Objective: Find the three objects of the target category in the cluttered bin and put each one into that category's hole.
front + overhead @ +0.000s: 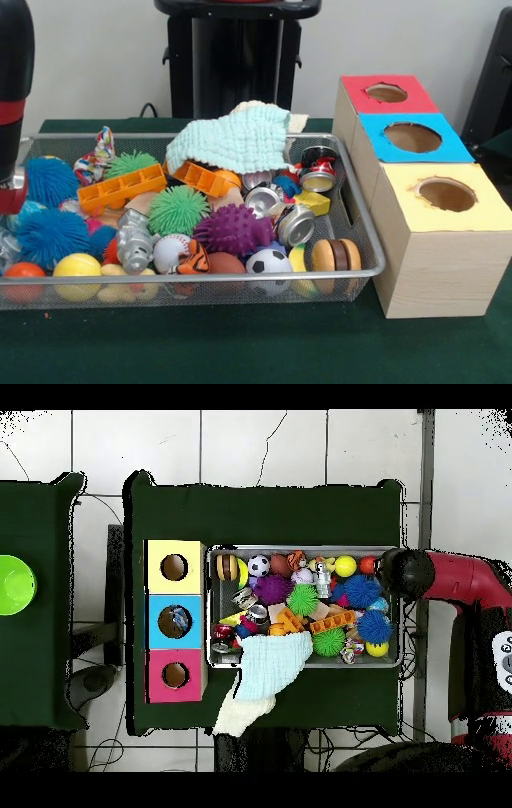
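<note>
The wire mesh bin [200,280] is full of toys; it also shows in the overhead view [400,659]. One silver toy figure [132,240] lies near the bin's front left, next to a baseball; it shows overhead too [322,576]. A clear piece [8,244] shows at the left edge. The blue-surround hole [412,137] is the middle box top; overhead, something pale shows inside that hole [176,621]. My arm hangs over the bin's end farthest from the boxes, with the gripper [8,192] low at the picture's edge, mostly cut off; overhead the arm [402,572] covers it.
A pale green cloth [232,140] drapes over the bin's back rim. Silver cans [294,224] lie near the box end. Spiky balls, orange plastic pieces and small sports balls fill the rest. Red hole [386,93] and yellow hole [446,194] flank the blue one.
</note>
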Available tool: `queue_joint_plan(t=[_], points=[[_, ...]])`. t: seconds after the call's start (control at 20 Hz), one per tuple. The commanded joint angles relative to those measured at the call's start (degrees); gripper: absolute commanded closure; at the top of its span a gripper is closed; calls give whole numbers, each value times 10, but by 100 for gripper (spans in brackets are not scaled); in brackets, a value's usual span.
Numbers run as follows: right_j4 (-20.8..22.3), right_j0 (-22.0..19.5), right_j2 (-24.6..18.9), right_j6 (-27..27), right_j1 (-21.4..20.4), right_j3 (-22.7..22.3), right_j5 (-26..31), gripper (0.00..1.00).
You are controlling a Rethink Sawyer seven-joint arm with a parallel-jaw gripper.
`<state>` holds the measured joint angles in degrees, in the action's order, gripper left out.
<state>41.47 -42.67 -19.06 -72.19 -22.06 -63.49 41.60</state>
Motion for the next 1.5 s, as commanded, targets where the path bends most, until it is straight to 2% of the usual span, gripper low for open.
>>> queue_joint_plan(t=[0.05,0.25,0.3,0.45,0.85,1.1,1.2,1.5], points=[[5,15,26,42,18,9,98,100],[-6,17,29,47,-5,-12,113,100],[-4,18,35,46,-9,-21,115,0],[-5,15,37,36,-7,-23,108,0],[-1,-13,26,53,7,-45,50,0],[13,-19,20,58,46,-30,30,0],[1,-29,5,72,55,-36,35,0],[-18,-42,-8,79,38,-75,42,0]])
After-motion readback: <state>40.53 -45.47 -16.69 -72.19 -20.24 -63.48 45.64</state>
